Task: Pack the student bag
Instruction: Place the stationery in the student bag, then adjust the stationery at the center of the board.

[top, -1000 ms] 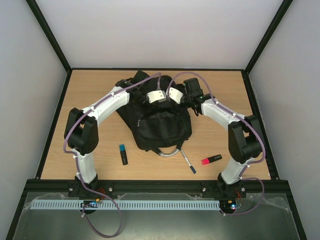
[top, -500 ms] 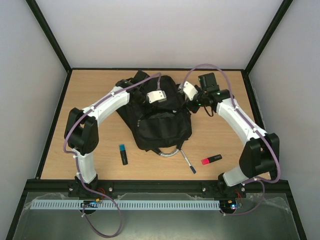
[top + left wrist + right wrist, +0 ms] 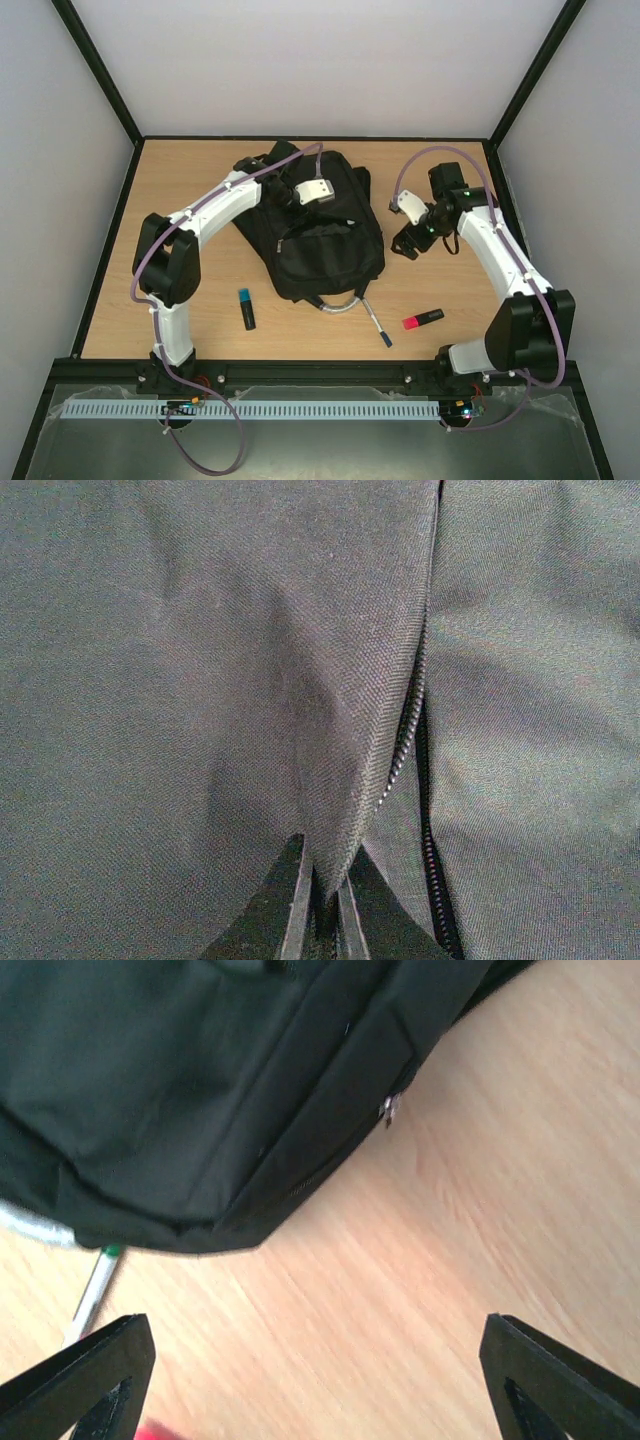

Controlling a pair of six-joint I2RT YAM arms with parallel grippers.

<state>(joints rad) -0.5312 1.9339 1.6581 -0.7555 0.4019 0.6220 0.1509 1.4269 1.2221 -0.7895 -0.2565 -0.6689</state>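
Note:
The black student bag [image 3: 318,240] lies in the middle of the table. My left gripper [image 3: 303,203] is on its upper part, shut on a fold of the bag's fabric [image 3: 350,780] beside a zip [image 3: 428,810]. My right gripper [image 3: 408,242] is open and empty, above bare table just right of the bag; the bag's corner [image 3: 200,1110] fills the upper left of the right wrist view. A pink highlighter [image 3: 422,319], a pen [image 3: 377,327] and a blue-capped marker [image 3: 246,308] lie on the table in front of the bag.
The bag's grey loop handle [image 3: 335,305] sticks out at its near edge, touching the pen. Part of the pen shows in the right wrist view. Black frame posts and white walls border the table [image 3: 470,290].
My right arm has swung away from the bag's top to the right and toward the front, with the gripper now over bare table. The left gripper has stayed on the bag.

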